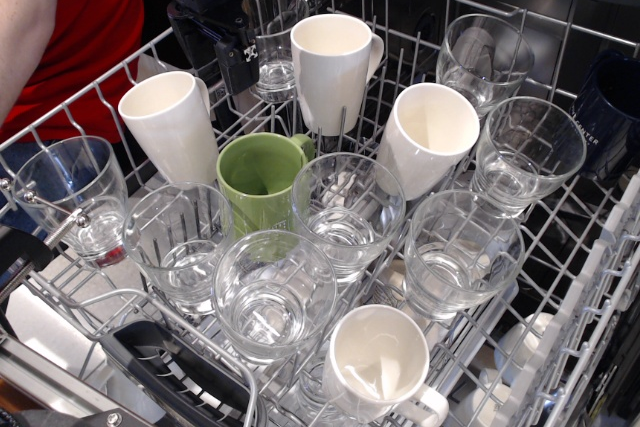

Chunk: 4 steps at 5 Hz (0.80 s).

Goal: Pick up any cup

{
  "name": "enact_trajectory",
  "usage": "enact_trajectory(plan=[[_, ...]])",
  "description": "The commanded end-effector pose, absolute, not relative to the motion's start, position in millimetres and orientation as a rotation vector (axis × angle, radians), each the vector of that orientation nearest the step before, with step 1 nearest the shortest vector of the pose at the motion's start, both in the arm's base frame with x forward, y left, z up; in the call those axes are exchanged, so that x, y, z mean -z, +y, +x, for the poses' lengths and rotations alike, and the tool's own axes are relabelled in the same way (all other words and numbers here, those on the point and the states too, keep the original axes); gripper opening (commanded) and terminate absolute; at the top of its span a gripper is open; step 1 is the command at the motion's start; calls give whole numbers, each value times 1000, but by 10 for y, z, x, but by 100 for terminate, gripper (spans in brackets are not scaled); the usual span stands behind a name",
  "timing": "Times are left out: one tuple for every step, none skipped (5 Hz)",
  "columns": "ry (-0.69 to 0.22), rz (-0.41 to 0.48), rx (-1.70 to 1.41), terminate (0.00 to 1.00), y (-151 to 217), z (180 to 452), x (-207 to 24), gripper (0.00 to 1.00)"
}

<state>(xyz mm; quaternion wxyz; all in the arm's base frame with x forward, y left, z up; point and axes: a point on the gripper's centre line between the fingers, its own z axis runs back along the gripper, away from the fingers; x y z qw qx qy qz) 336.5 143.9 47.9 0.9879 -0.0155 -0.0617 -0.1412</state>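
Wire rack [560, 277] carries green cup [262, 179], mugs, tumblers.

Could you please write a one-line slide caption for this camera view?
Dark claw hovers at the back of a dishwasher rack, beyond the green cup crowded by white mugs and glass tumblers.

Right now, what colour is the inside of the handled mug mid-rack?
Green, matching its olive-green outside; the cup shows clearly in the observation.image view.

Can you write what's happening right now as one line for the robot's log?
claw: above rack, holding nothing, open or shut unclear | green cup: in dish rack, untouched | neighbours: white mugs, glasses | pick-up: not started
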Motion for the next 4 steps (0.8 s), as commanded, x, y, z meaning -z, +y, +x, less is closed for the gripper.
enact_trajectory(plan=[[-124, -31, 284, 0, 1439, 3365, -479, 100], [-114, -7, 286, 0, 1461, 3435, -386, 100], [-123, 10, 294, 0, 1526, 3491, -224, 100], [-143, 26, 292, 0, 1544, 3567, -77, 100]])
